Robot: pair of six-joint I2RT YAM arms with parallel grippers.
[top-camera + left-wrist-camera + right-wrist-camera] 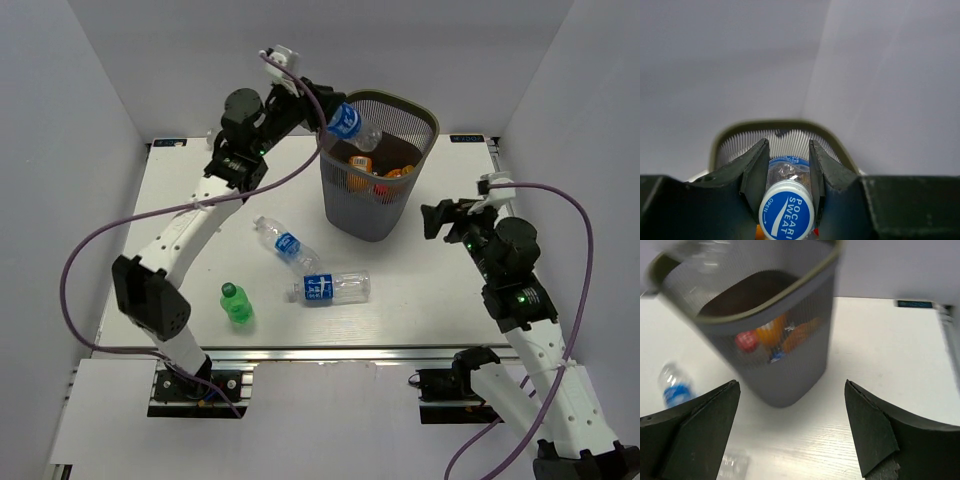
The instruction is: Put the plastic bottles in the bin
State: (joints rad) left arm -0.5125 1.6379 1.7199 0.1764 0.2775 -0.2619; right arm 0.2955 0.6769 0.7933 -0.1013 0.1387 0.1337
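My left gripper (325, 112) is shut on a clear blue-labelled bottle (349, 124) and holds it over the left rim of the grey mesh bin (400, 205). In the left wrist view the bottle's blue cap (786, 210) sits between the fingers (756, 170), with the bin rim (780, 124) behind. Orange bottles (360, 160) and a red-capped one lie inside the bin. Two blue-labelled clear bottles (283, 241) (332, 288) and a green bottle (236, 304) lie on the table. My right gripper (437, 217) is open and empty, right of the bin (805, 357).
The white table (440, 300) has its front edge near the arm bases. White walls close in the left, right and back. A purple cable (110, 235) loops along the left arm, and another (575, 250) along the right arm.
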